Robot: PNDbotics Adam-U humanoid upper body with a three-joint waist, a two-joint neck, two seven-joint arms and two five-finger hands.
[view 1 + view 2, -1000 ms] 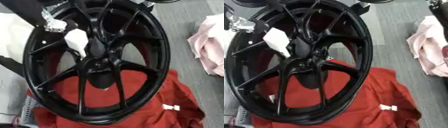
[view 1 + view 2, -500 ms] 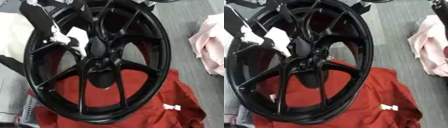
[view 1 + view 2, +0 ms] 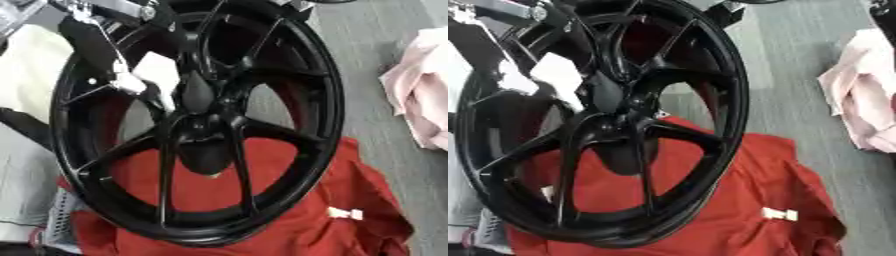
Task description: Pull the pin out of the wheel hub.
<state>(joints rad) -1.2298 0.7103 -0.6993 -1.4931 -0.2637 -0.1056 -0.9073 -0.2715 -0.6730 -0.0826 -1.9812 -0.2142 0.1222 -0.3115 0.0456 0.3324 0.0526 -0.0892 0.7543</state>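
Note:
A large black spoked wheel (image 3: 289, 100) stands tilted on a red cloth (image 3: 289, 220), its hub (image 3: 197, 95) a little above the middle. A white piece (image 3: 156, 70) sits just left of the hub, between two spokes; I cannot make out a pin as such. My left hand (image 3: 101, 47), black with silver parts, reaches in from the upper left across the rim, and its light tip meets the white piece's left edge. Blur hides how the hand is set. My right hand shows only in part, in the right eye view.
A pink cloth (image 3: 859, 100) lies on the grey floor at the right. White material (image 3: 31, 60) lies left of the wheel. Part of my right hand is in the upper right corner of the right eye view.
My left hand has come down a little by the white piece beside the hub. The wheel and cloths have stayed where they were.

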